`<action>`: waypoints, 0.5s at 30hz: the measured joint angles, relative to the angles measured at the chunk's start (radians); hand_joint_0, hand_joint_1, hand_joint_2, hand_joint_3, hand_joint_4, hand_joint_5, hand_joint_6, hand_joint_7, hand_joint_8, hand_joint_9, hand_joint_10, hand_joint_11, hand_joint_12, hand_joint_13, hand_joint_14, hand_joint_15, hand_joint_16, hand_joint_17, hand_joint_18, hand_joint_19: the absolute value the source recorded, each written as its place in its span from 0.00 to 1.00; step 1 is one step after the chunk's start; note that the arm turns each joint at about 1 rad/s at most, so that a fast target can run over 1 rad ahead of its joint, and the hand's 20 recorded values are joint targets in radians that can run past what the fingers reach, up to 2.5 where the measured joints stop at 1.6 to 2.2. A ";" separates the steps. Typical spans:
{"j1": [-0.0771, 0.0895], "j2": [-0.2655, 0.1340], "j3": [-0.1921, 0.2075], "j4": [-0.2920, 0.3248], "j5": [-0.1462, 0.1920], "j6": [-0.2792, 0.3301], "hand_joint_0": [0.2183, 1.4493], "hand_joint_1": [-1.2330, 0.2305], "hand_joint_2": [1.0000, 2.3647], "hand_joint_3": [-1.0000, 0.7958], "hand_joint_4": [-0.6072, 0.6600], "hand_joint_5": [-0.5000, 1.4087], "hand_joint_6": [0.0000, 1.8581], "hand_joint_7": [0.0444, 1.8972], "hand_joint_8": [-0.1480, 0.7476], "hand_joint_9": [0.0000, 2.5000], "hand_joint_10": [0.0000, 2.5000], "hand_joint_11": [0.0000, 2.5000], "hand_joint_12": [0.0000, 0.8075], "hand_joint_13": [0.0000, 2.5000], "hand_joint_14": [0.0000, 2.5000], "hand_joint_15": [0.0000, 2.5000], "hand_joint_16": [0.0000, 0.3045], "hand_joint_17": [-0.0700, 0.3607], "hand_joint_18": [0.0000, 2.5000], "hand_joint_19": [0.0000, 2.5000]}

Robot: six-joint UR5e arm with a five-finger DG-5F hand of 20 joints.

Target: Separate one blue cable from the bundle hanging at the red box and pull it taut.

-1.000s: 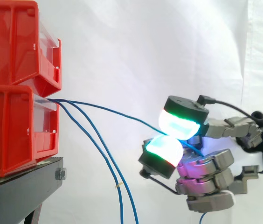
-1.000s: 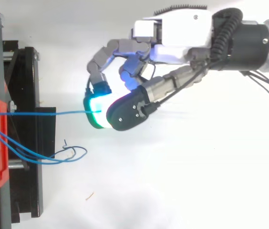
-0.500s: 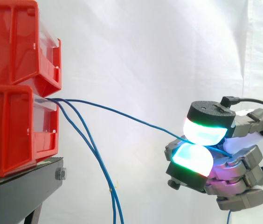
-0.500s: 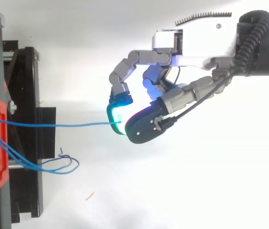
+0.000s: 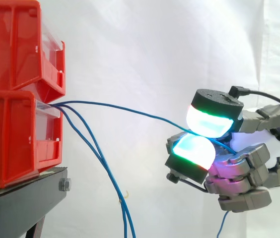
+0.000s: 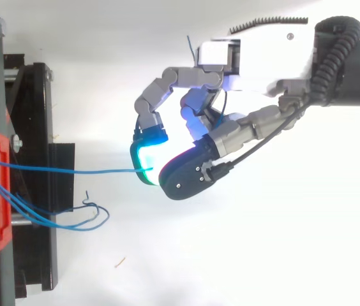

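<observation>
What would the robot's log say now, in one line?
hand: shut on one blue cable | blue cable: runs from red bin to hand, slightly bowed | other cables: hang loose

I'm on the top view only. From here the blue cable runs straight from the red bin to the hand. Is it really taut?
Observer: Not quite. In the side view the pinched cable leaves the top of the lower red bin and slopes down to the hand in a shallow curve.
Operator: Where are the rest hanging?
Observer: The other two cables drop steeply from the same bin, apart from the pinched one, past the stand.
Operator: And the tail?
Observer: Its free end dangles under the hand.
</observation>
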State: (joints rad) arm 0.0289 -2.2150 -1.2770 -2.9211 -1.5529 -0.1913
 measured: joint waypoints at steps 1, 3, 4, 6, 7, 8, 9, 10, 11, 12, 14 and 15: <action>0.000 0.000 0.000 0.002 0.000 0.000 0.42 0.33 0.01 0.40 0.26 0.16 0.51 0.61 0.43 0.39 0.45 0.53 0.33 0.29 0.85 0.50 0.07 0.27 0.43 0.70; 0.000 0.000 0.000 0.005 -0.001 0.000 0.43 0.31 0.01 0.42 0.24 0.16 0.51 0.69 0.43 0.40 0.45 0.54 0.33 0.29 0.86 0.49 0.07 0.27 0.43 0.71; 0.000 0.000 0.000 0.006 -0.001 0.000 0.43 0.31 0.01 0.42 0.24 0.16 0.51 0.69 0.43 0.39 0.45 0.54 0.33 0.29 0.86 0.49 0.07 0.27 0.43 0.71; 0.000 0.000 0.000 0.007 0.001 0.000 0.44 0.30 0.01 0.42 0.24 0.15 0.52 0.65 0.43 0.39 0.45 0.53 0.34 0.29 0.86 0.50 0.07 0.27 0.43 0.71; 0.000 0.000 0.000 0.007 0.002 0.000 0.45 0.30 0.01 0.41 0.24 0.15 0.52 0.64 0.42 0.39 0.45 0.53 0.34 0.29 0.86 0.50 0.07 0.27 0.43 0.71; 0.000 0.000 0.000 0.008 0.002 0.001 0.45 0.29 0.01 0.40 0.25 0.15 0.52 0.63 0.42 0.39 0.45 0.53 0.34 0.29 0.86 0.49 0.07 0.28 0.43 0.71; 0.000 0.000 0.000 0.007 0.003 0.002 0.46 0.29 0.01 0.39 0.25 0.15 0.52 0.61 0.42 0.39 0.46 0.53 0.34 0.29 0.86 0.51 0.07 0.28 0.43 0.71; 0.000 0.000 0.000 0.007 0.004 0.003 0.47 0.28 0.01 0.38 0.27 0.15 0.52 0.60 0.42 0.39 0.46 0.53 0.34 0.29 0.86 0.50 0.07 0.28 0.43 0.71; 0.000 0.000 0.000 0.007 0.004 0.005 0.47 0.28 0.01 0.37 0.28 0.15 0.52 0.59 0.43 0.39 0.46 0.53 0.34 0.29 0.85 0.50 0.07 0.28 0.43 0.71; 0.000 0.000 0.000 0.006 0.004 0.008 0.47 0.27 0.01 0.35 0.29 0.15 0.52 0.59 0.42 0.38 0.46 0.52 0.34 0.29 0.86 0.50 0.07 0.28 0.44 0.70; 0.000 0.000 0.000 0.004 0.003 0.017 0.48 0.27 0.01 0.34 0.30 0.15 0.52 0.57 0.43 0.38 0.46 0.53 0.35 0.29 0.86 0.50 0.08 0.28 0.44 0.70; 0.000 0.000 0.000 0.002 0.002 0.025 0.48 0.27 0.01 0.33 0.30 0.15 0.52 0.57 0.43 0.38 0.47 0.52 0.34 0.29 0.85 0.50 0.08 0.28 0.44 0.70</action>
State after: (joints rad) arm 0.0291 -2.2150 -1.2769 -2.9186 -1.5508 -0.1666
